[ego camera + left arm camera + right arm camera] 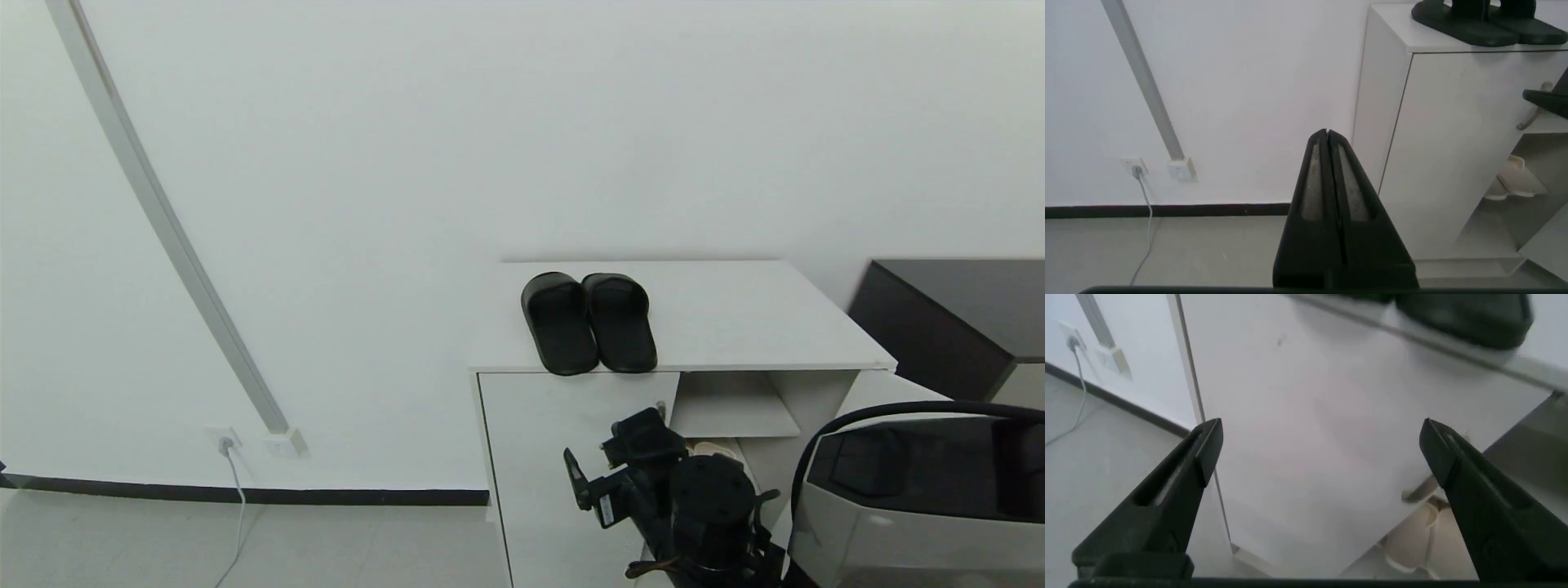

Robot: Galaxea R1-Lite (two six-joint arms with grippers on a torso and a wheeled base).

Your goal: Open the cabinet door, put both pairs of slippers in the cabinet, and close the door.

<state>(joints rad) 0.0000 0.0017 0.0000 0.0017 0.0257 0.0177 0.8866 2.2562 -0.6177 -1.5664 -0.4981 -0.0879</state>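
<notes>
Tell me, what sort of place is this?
Probably a bare indoor room staged like a home entryway: a white shoe cabinet against a plain wall, black slippers on top, and a wall socket near the floor.

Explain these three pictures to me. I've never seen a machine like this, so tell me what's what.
This is a wheeled robot with two arms, each ending in a two-fingered gripper. The large picture comes from a camera on its head, looking down at a white cabinet. The other two come from cameras on the wrists, so each shows its own gripper up close.

A pair of black slippers lies on the cabinet's top. The cabinet's right side stands open, and a pale pair of slippers lies low inside.

The left gripper is shut and holds nothing, off to the cabinet's left. The right gripper is open and holds nothing, facing the closed left door.
</notes>
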